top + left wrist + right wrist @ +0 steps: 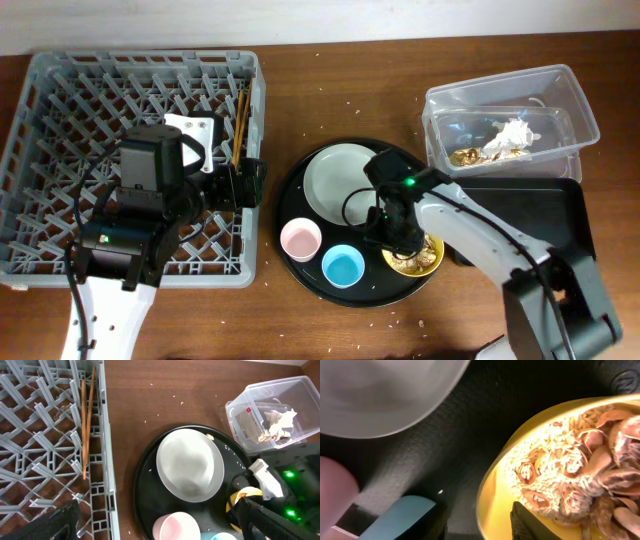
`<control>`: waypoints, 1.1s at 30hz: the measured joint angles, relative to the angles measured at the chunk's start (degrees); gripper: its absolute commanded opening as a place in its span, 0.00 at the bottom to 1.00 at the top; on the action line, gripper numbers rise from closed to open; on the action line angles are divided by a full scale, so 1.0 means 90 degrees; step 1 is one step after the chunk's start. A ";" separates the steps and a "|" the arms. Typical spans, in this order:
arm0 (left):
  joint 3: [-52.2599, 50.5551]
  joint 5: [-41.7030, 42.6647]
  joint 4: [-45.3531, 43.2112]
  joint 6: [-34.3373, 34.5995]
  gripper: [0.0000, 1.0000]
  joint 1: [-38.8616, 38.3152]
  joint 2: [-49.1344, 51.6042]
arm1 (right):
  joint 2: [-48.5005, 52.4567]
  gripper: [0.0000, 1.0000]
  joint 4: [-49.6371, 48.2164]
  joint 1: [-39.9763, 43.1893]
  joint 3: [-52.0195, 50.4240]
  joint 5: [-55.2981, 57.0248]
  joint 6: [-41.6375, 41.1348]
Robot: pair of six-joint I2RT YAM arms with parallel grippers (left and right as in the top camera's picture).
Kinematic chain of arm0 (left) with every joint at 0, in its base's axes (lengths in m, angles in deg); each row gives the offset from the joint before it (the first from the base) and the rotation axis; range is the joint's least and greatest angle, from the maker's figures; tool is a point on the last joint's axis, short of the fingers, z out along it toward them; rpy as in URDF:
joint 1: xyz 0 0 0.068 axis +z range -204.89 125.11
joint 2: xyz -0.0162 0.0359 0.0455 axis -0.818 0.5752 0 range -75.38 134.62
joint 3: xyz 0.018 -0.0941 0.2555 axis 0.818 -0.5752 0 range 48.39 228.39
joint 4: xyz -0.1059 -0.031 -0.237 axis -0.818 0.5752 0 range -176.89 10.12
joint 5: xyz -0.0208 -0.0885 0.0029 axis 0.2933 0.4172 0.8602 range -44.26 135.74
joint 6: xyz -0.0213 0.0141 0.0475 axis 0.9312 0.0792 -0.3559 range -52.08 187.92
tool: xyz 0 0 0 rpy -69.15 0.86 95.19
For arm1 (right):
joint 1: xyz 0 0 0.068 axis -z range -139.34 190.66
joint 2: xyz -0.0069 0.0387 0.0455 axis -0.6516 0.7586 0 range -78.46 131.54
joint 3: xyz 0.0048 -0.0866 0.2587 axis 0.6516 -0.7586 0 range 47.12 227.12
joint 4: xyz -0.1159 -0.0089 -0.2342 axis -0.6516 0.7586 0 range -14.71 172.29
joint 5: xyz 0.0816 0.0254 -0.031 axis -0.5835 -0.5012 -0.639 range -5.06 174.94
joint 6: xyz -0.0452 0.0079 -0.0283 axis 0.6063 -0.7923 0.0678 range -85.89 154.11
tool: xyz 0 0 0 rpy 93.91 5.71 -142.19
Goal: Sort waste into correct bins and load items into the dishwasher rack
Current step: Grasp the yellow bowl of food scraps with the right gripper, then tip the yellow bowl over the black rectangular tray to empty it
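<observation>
Right wrist: right claw (480, 519) closing on rim of yellow bowl (492, 492) holding food scraps (560, 470).

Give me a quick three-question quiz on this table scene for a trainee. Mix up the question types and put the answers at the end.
1. True or false: two thin brown sticks lie in the dishwasher rack.
2. What lies in the clear tub? A: a crumpled tissue and a gold foil wrapper. B: a spoon. C: a green bottle.
3. Which hand hangs over the yellow bowl of food scraps?

Key: 1 true. 2 A. 3 the right hand, closing on the bowl's rim.
</observation>
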 measured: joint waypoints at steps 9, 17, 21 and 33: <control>0.0000 0.0000 0.0000 0.0000 0.99 0.0002 0.0000 | 0.0073 0.04 0.0182 0.0000 0.0126 0.0017 0.0061; 0.0000 -0.0002 0.0005 0.0000 0.99 0.0000 0.0000 | -0.0085 0.04 0.1715 0.0032 0.1877 -0.0010 0.1581; 0.0000 0.0000 0.0005 0.0000 0.99 0.0002 0.0000 | -0.0333 0.04 0.1950 0.0974 0.2266 -0.0695 0.2392; 0.0002 -0.0002 0.0000 0.0000 0.99 0.0002 0.0000 | -0.0483 0.04 0.0330 0.6258 0.0206 -0.5688 0.5782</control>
